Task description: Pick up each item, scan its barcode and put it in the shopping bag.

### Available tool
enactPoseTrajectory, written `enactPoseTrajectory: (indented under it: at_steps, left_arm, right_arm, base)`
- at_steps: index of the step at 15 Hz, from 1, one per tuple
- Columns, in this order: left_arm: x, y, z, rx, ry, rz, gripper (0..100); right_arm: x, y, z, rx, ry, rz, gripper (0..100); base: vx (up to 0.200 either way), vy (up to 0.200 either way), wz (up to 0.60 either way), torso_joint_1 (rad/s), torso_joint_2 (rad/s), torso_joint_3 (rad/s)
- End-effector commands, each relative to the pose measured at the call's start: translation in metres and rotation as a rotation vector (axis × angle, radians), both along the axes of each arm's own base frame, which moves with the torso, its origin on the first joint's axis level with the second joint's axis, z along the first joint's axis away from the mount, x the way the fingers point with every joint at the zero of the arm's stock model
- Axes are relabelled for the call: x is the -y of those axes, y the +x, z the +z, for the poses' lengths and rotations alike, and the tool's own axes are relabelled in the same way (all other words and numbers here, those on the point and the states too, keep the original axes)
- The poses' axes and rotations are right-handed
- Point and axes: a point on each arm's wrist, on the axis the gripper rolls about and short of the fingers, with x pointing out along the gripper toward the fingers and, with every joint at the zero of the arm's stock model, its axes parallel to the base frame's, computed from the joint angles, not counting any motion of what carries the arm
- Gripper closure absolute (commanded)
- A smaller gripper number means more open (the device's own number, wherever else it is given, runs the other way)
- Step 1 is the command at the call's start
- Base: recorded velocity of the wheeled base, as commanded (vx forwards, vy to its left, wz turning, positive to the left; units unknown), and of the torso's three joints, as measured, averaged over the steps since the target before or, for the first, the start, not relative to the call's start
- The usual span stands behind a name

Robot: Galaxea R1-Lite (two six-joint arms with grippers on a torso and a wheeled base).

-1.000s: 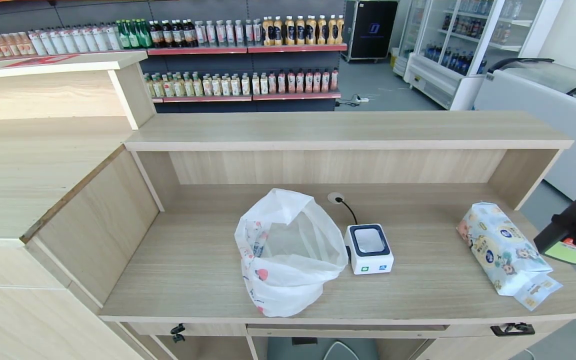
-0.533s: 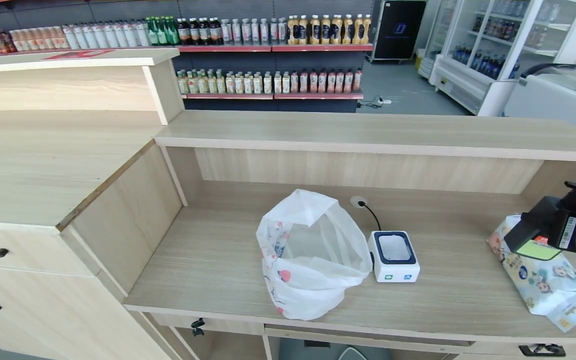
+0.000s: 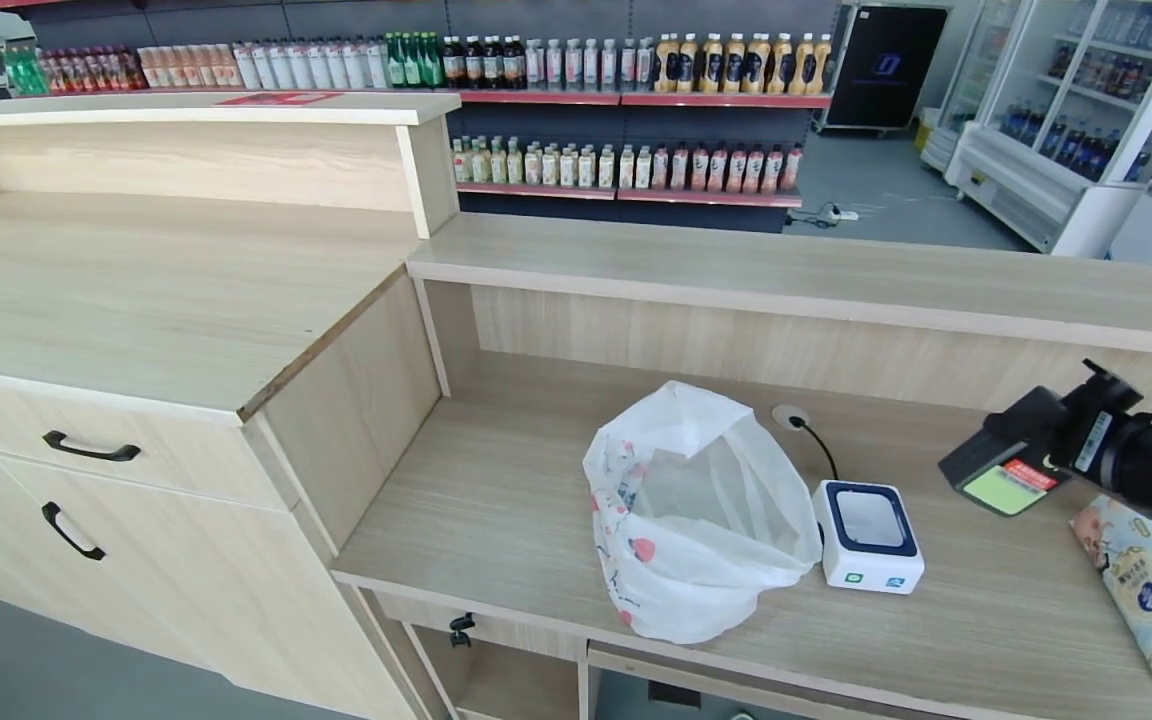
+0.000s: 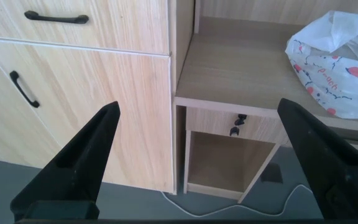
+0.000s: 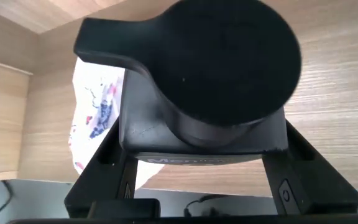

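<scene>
A white plastic shopping bag point(image 3: 701, 515) with a red and blue print stands open on the wooden counter point(image 3: 496, 510); it also shows in the wrist views point(image 4: 334, 68) point(image 5: 95, 118). A white scan box point(image 3: 868, 535) sits just right of it. A patterned tissue pack point(image 3: 1151, 600) lies at the counter's right end. My right gripper point(image 3: 1116, 450) hangs above the counter between box and pack, shut on a black pump bottle point(image 3: 1001, 470) point(image 5: 210, 68). My left gripper point(image 4: 197, 168) is open and holds nothing, well above table-top height in front of the counter's left part.
A higher cabinet point(image 3: 136, 300) with two black drawer handles point(image 3: 91, 448) adjoins the counter on the left. A raised ledge point(image 3: 786, 270) runs along the back. A cable point(image 3: 816, 440) runs from the scan box to a port. Drink shelves stand behind.
The head camera has turned left, shifting the whole scene right. My right gripper with the black pump bottle has moved left, from beyond the tissue pack to above the counter near the scan box.
</scene>
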Motion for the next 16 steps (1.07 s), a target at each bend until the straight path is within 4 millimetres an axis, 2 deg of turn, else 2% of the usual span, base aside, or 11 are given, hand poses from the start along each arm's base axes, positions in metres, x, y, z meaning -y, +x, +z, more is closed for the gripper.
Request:
enactPoseTrajectory:
  at_steps: [1,3,7,9,16]
  left_arm:
    - [0.000,0.000,0.000,-0.001,0.000,0.001,0]
    - [0.000,0.000,0.000,-0.001,0.000,0.001,0]
    - [0.000,0.000,0.000,-0.001,-0.002,0.001,0]
    - [0.000,0.000,0.000,-0.001,0.000,0.001,0]
    - [0.000,0.000,0.000,-0.001,0.000,0.001,0]
  right_arm:
    - [0.001,0.023,-0.008,-0.050,0.066,-0.033,100]
    - [0.001,0.037,-0.007,-0.068,0.171,-0.079,100]
    - [-0.015,0.052,-0.029,-0.227,0.301,-0.114,100]
    - [-0.017,0.060,-0.042,-0.273,0.326,-0.132,100]
    - [-0.023,0.088,-0.059,-0.302,0.339,-0.132,100]
  base:
    - [0.000,0.000,0.00,0.000,0.00,0.000]
    - [0.000,0.000,0.00,0.000,0.00,0.000]
    - [0.000,0.000,0.00,0.000,0.00,0.000]
    - [0.000,0.000,0.00,0.000,0.00,0.000]
    - [0.000,0.000,0.00,0.000,0.00,0.000]
